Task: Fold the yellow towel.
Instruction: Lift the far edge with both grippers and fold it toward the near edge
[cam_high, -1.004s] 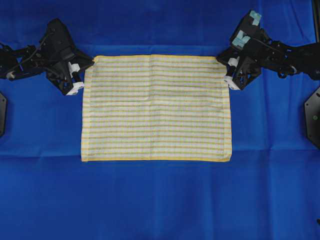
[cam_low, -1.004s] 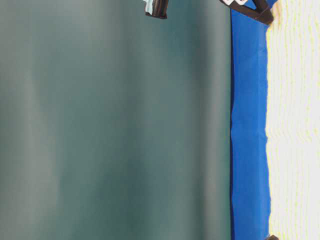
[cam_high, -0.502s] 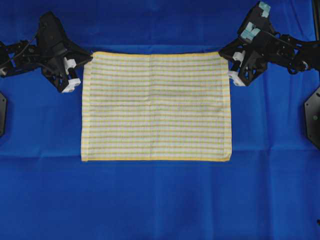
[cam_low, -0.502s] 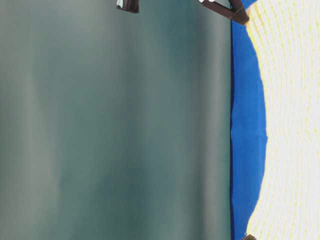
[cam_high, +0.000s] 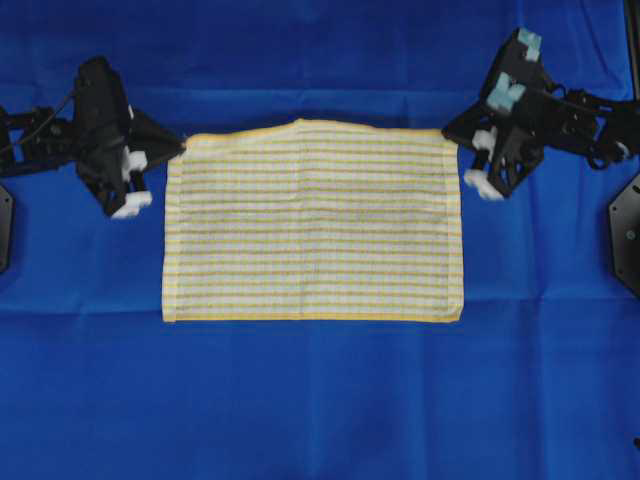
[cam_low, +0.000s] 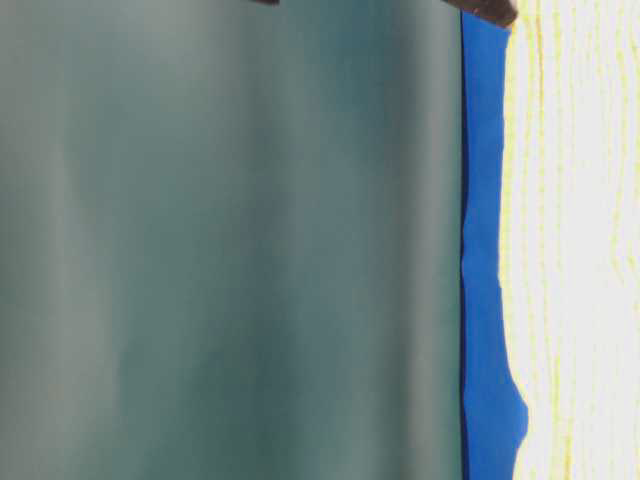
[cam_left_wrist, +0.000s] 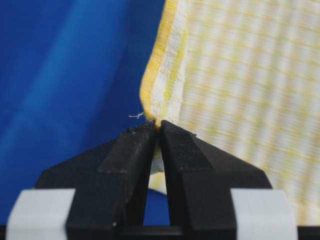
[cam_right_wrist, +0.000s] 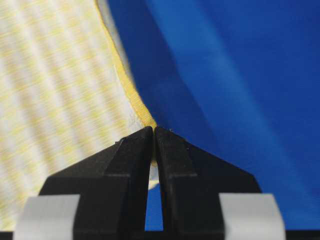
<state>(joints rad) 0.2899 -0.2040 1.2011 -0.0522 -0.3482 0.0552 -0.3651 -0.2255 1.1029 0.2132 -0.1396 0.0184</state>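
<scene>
The yellow towel lies spread on the blue table cloth, yellow-and-white striped with yellow hems. Its far edge is lifted off the cloth and bows upward in the middle. My left gripper is shut on the towel's far left corner. My right gripper is shut on the far right corner. The near edge stays flat on the cloth. In the table-level view the raised towel fills the right side.
The blue table cloth covers the whole table. A black arm base part stands at the right edge and another at the left edge. The table-level view is mostly a blurred grey-green backdrop.
Both grippers have lifted the towel's far corners off the cloth and drawn them slightly toward the near side; the far edge now bows upward instead of lying straight.
</scene>
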